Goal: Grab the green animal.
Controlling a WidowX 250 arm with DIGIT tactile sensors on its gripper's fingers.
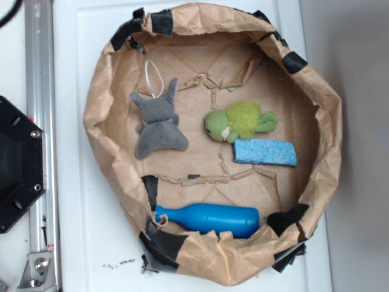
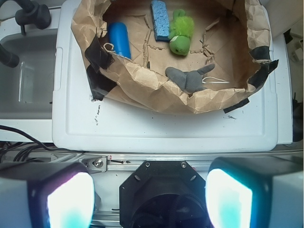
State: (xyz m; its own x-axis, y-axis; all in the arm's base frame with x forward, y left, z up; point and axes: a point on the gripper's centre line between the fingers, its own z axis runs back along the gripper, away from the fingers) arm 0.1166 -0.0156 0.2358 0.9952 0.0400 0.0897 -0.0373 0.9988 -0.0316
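Observation:
The green animal [image 1: 239,122] is a small plush turtle with a fuzzy lime shell. It lies on the floor of a brown paper basin [image 1: 103,103], right of centre, head to the left. It also shows in the wrist view [image 2: 180,32], far ahead. My gripper [image 2: 149,199] does not show in the exterior view. In the wrist view its two pads [image 2: 70,202] stand wide apart with nothing between them. It hangs high above the black robot base [image 2: 156,190], well short of the basin.
A grey plush animal [image 1: 158,125] with a white loop lies left of the turtle. A blue sponge [image 1: 265,152] touches the turtle's lower right side. A blue bottle [image 1: 209,219] lies along the basin's near wall. The basin sits on a white lid [image 2: 156,128]. A metal rail [image 1: 39,91] runs at left.

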